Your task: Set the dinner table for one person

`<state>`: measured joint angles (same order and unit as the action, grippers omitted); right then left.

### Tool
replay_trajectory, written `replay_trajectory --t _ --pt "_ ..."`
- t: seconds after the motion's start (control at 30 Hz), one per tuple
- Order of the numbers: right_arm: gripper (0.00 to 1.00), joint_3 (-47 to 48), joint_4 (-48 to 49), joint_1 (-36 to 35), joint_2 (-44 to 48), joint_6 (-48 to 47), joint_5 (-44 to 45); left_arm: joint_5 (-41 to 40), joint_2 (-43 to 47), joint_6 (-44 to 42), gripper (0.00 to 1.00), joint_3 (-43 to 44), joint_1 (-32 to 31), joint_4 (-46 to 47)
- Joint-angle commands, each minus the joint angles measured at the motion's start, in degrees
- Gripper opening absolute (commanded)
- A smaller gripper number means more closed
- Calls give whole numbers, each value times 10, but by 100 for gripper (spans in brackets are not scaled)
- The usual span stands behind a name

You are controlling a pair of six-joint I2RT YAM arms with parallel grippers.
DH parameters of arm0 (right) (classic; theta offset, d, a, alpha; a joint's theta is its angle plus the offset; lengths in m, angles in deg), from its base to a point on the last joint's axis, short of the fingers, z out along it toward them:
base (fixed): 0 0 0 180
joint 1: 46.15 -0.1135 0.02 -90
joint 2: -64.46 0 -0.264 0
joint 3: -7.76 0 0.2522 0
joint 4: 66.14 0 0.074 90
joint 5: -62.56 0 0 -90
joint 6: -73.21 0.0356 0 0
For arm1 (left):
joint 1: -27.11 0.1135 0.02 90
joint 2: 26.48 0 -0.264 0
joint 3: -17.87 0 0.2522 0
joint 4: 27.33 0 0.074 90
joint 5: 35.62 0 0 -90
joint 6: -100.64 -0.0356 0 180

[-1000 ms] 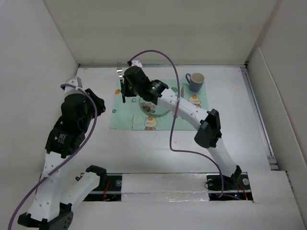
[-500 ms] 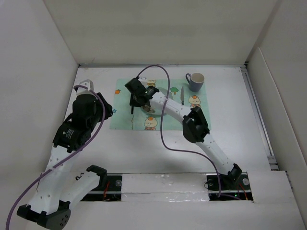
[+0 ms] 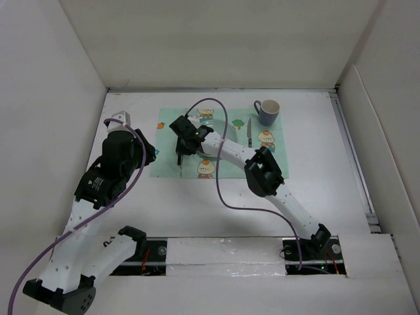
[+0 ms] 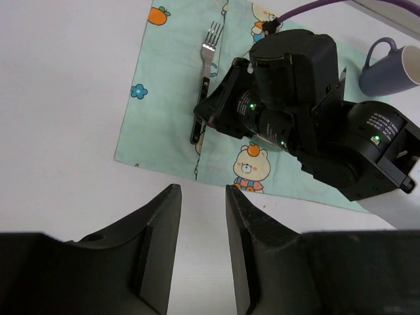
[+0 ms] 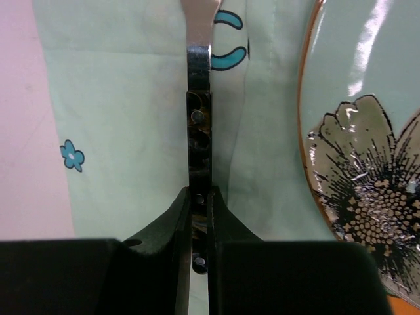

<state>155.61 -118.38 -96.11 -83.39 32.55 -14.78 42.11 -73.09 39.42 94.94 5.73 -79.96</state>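
On the white dinner table (image 3: 315, 177) lies a mint-green cartoon placemat (image 3: 269, 154). My right gripper (image 5: 199, 200) is shut on the black riveted handle of a fork (image 5: 199, 111), held low over the mat's left strip, just left of a green flowered plate (image 5: 367, 164). In the left wrist view the fork (image 4: 206, 65) points its tines toward the far side of the table, beside the right gripper's black body. My left gripper (image 4: 202, 197) is open and empty above bare table, just off the mat's near left corner.
A knife (image 3: 249, 132) lies on the mat right of the plate. A blue-grey mug (image 3: 268, 111) stands on the mat's far right corner. White wall panels (image 3: 52, 79) close in the table. A purple cable (image 3: 223, 170) loops over the right arm.
My right arm has brought the fork down low over the mat's left strip. The left arm has shifted slightly toward the mat.
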Motion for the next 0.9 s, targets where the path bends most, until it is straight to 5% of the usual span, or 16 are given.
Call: replay_trajectory --t 0.0,0.1,0.3,0.43,0.5,0.6,0.77,0.87 --pt "14 14 31 -5 -5 5 -8 -9 3 0 31 -5 -5 16" --pt "37 12 34 -5 6 -1 -13 -7 -1 1 31 -3 -5 21" --pt "56 6 48 6 63 -32 -43 0 -9 10 31 4 -5 39" --pt "61 -56 93 19 187 -81 -87 -5 -30 11 32 25 -5 55" --pt "51 -103 110 27 247 -97 -92 -6 -47 8 33 43 -5 70" --pt "0 -264 157 49 398 -142 -98 -4 -75 6 38 65 -5 98" --pt "0 -489 206 115 675 -188 -74 13 -126 8 40 112 -5 136" --pt "17 -574 182 172 857 -188 -9 6 -160 18 42 163 1 126"
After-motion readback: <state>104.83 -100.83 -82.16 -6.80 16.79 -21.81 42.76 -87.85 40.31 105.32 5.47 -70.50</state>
